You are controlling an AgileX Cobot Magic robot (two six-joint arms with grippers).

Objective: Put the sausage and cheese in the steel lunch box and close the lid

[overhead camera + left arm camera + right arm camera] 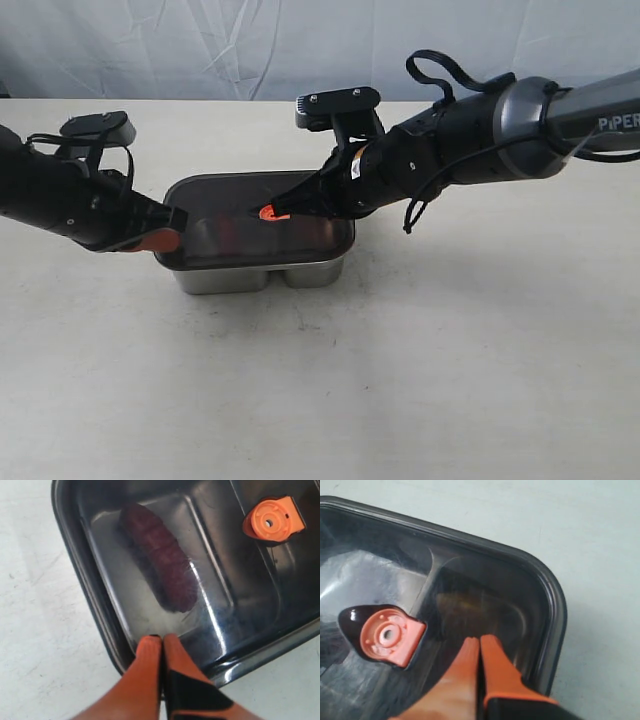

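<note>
Smoky translucent lid [230, 200] covering shiny steel lunch box [240, 277], red ribbed sausage [160, 565] blurred beneath, left gripper [161, 638], right gripper [479, 641] both pressed together over lid.

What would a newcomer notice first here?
The dark lid sits on the steel lunch box, its orange tab bright at centre. Both grippers are shut at the lid: left gripper at its left end, right gripper beside the tab. The red sausage shows through the lid.

1. Made out the sausage [160, 565] only as a dim maroon shape through the smoky lid [235, 595].
2. Could not discern the cheese beneath it.
3. Found lid cropped in both wrist views.
4. Saw only the front wall of the steel lunch box [250, 277].
</note>
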